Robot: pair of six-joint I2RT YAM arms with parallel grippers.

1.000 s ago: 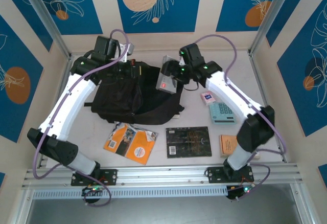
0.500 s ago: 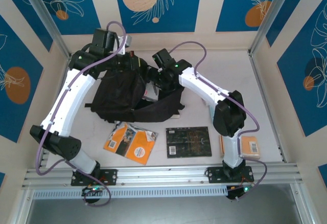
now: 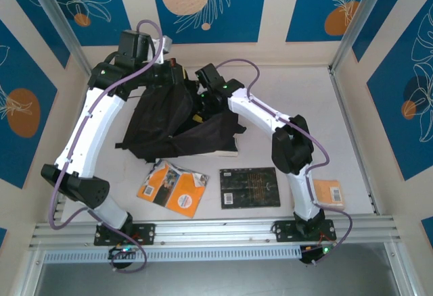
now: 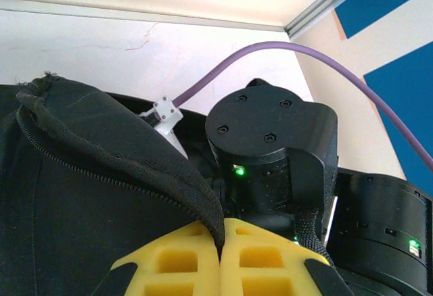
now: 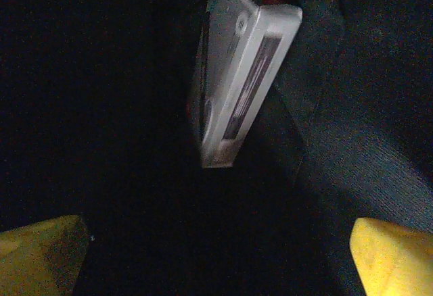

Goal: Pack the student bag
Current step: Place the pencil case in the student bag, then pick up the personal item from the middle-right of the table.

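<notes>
Right pincer point(image 5: 216, 255) moved inside student bag point(image 3: 166, 124) opening

Student bag point(image 3: 166, 126) on table point(image 3: 314, 93); orange book point(image 3: 172, 188), black book point(image 3: 249, 187) flat just nearside.

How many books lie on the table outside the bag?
3: orange book front-left, black book centre, small orange book front-right; others may be hidden beneath the student bag.

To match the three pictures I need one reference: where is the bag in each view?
Top external: bag upper centre-left.
Left wrist: left half, rim pinched in the left gripper.
Right wrist: dark fabric around the open right gripper.
Landmark: right arm at the bag's mouth.
</notes>
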